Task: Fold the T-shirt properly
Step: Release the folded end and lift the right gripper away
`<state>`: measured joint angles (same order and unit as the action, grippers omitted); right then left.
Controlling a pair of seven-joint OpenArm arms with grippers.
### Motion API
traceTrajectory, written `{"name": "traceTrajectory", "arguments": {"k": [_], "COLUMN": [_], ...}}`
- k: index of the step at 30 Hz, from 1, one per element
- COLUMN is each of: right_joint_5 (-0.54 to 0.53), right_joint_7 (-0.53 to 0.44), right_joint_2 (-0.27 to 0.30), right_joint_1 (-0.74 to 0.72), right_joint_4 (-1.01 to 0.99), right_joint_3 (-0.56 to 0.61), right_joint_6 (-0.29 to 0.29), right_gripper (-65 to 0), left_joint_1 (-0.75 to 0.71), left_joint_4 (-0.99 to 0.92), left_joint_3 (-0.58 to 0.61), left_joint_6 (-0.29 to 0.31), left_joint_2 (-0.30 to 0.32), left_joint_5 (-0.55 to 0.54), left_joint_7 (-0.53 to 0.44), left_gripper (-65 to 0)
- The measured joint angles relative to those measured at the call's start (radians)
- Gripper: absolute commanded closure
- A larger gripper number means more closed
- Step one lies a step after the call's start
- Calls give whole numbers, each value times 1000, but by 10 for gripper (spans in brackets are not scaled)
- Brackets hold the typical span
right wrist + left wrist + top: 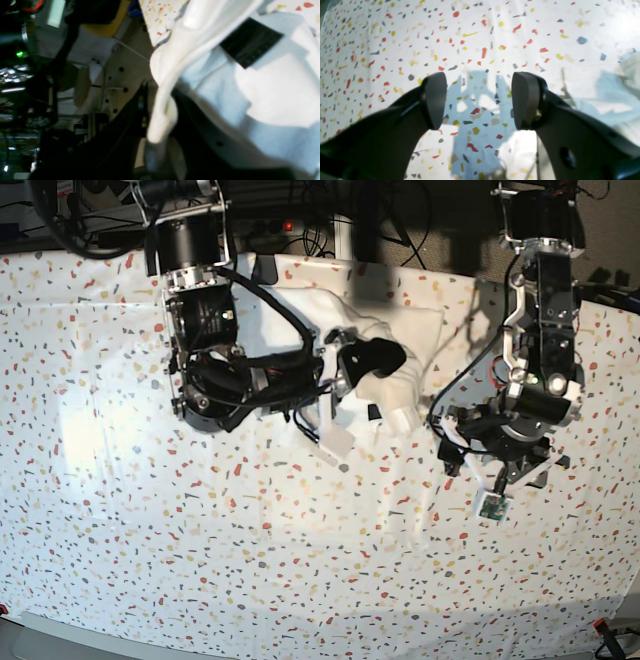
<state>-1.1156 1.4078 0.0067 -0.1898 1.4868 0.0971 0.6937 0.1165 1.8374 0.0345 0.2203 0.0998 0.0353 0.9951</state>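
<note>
**Right gripper clamps T-shirt as left hangs wide over speckled surface**

Gripper news first: my right gripper (160,120) is closed on a bunched fold of the white T-shirt (400,345), which lies crumpled at the far middle of the surface (200,560), its small black tag (250,42) showing near the pinched cloth. My left gripper (478,100) hangs above the flecked cover with jaws spread wide and nothing between them, casting a shadow below; an edge of the shirt shows off to one side.
</note>
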Motion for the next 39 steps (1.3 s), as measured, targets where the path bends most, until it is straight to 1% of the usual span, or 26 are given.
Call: {"name": "traceTrajectory", "arguments": {"k": [3,6,7,8,9,14,18,20,22,24,25,27,29,31,32,34,37,39], "right_joint_5": [7,6,6,6,6,7,17,18,18,18,34,120,193,229,248,288,360,381], "right_joint_7": [0,-3,-3,-3,-3,-3,-3,-4,-45,-76,-88,-118,-156,-183,-190,-218,-253,-296], "right_joint_2": [-25,-29,-29,-28,-29,-18,-7,-7,2,15,27,54,82,108,122,140,137,137], "right_joint_1": [2,1,1,1,2,1,-2,-2,-5,-18,-29,-59,-89,-110,-121,-142,-174,-185], "right_joint_4": [0,0,0,0,0,0,0,0,0,0,0,0,0,1,1,1,-6,-28], "right_joint_3": [0,0,0,0,-1,-5,-39,-82,-142,-214,-244,-278,-276,-254,-240,-212,-183,-161], "right_joint_6": [0,0,0,0,0,0,0,0,0,0,0,0,0,0,0,0,0,0], "right_gripper": [-1,-198,-244,-272,-284,-285,-285,-285,-284,-284,-284,-284,-284,-284,-284,-284,-284,-284], "left_joint_1": [0,0,0,0,0,0,0,0,0,-1,-8,-39,-97,-183,-222,-285,-357,-415], "left_joint_4": [0,0,0,0,0,0,0,0,0,24,52,127,180,214,225,248,291,312], "left_joint_3": [0,0,0,0,0,0,0,0,0,0,-1,-2,0,4,5,1,0,0], "left_joint_6": [0,0,0,0,0,0,-1,-9,-9,-12,-11,0,50,67,65,63,61,58], "left_joint_2": [0,0,0,0,0,0,0,0,0,0,1,1,0,0,0,1,3,-2], "left_joint_5": [2,2,2,2,2,2,43,43,43,22,-13,-80,-158,-220,-228,-217,-220,-263], "left_joint_7": [0,0,0,0,0,0,-2,-2,2,61,70,60,58,91,111,114,105,108], "left_gripper": [-397,-397,-397,-397,-397,-397,-397,-397,-397,-397,-397,-397,-397,-397,-397,-397,-397,-397]}}
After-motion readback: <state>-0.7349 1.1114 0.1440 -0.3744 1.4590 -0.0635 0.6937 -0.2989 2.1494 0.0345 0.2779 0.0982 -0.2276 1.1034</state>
